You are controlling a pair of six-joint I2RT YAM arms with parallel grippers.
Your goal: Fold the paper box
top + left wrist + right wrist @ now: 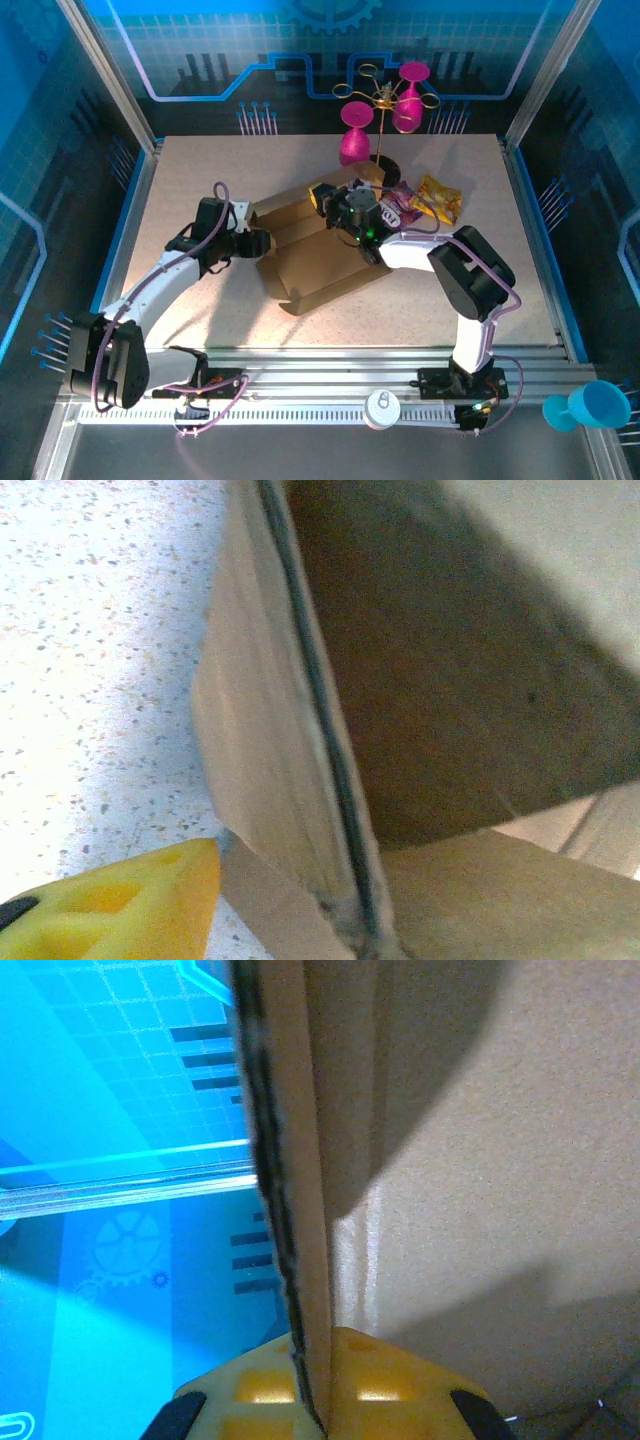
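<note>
The paper box is plain brown cardboard lying mid-table, partly folded, with walls raised at its far and left sides. My right gripper is at the box's far edge. In the right wrist view its yellow fingers are pressed on both sides of an upright cardboard flap, shut on it. My left gripper is at the box's left end. In the left wrist view one yellow finger stands clear to the left of a raised wall; the other finger is hidden behind the cardboard.
Two pink goblets and a gold wire stand are at the back. A yellow packet and a purple packet lie right of the box. A blue cup sits off the table, front right. Bare tabletop lies to the left.
</note>
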